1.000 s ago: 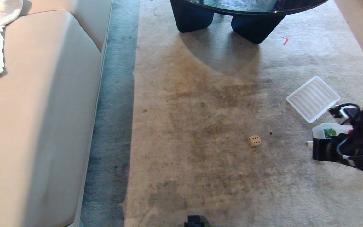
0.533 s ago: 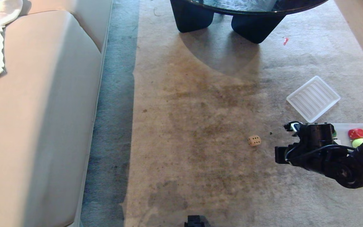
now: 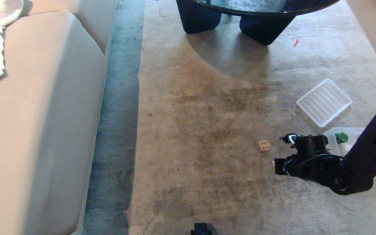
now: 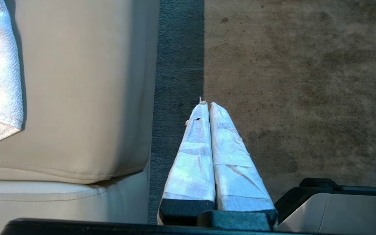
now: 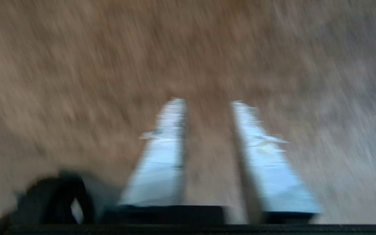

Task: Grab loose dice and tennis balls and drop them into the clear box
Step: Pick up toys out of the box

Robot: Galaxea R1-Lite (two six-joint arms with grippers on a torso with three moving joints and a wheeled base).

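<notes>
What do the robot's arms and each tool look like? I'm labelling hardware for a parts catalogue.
The right arm is matte black and blocky, with round joints, a cluster of small screws on one link and thin black cables looping along it. The right tool and the left tool each have two long tapering fingers wrapped in white tape, on black bases.
</notes>
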